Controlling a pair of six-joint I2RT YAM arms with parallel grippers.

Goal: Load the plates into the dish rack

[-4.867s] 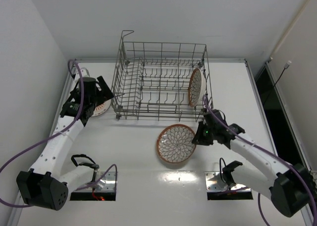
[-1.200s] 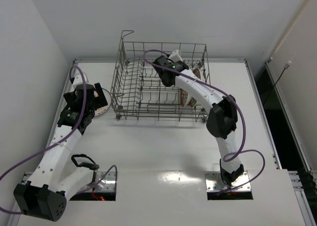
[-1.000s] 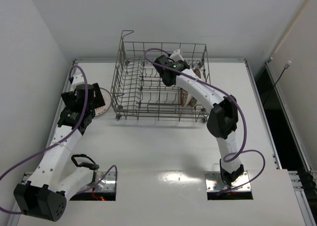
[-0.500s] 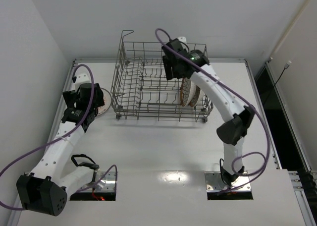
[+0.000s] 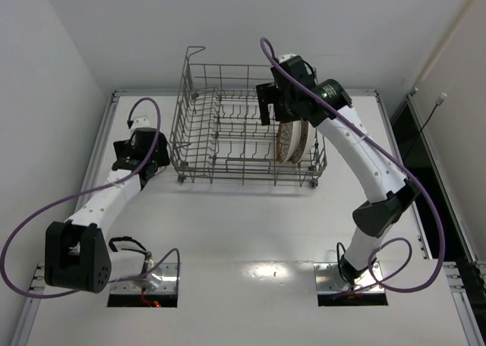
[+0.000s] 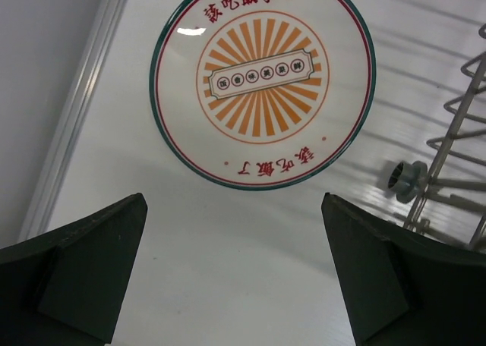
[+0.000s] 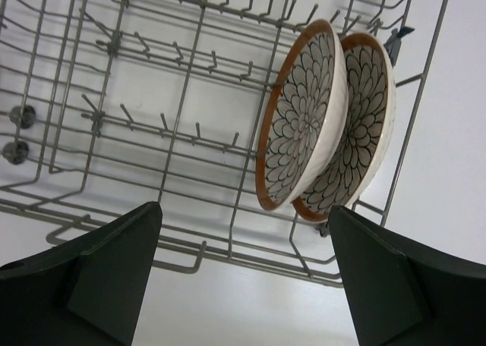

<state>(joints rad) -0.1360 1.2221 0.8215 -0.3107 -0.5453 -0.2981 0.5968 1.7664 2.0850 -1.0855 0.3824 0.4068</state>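
The left pincer (image 6: pixel 232 203) hangs spread to its full width with nothing in it, low over the bench (image 6: pixel 228 274). Just beyond its tips the sunburst plate (image 6: pixel 262 80) lies flat, face up, left of the dish rack (image 5: pixel 243 165) and apart from the rack's foot.

A flat plate offers only its rim. The pincer would do best to come down at the plate's near edge, one finger inside the rim and one outside against the bench. It should pinch firmly, then tip the plate upright before carrying it.

The right pincer (image 7: pixel 244 208) is also spread and holds nothing, above the rack's right end. There the brown-rimmed petal plate (image 7: pixel 304 114) and a second patterned plate (image 7: pixel 363 126) stand on edge. The free tines to their left look like the natural slot.
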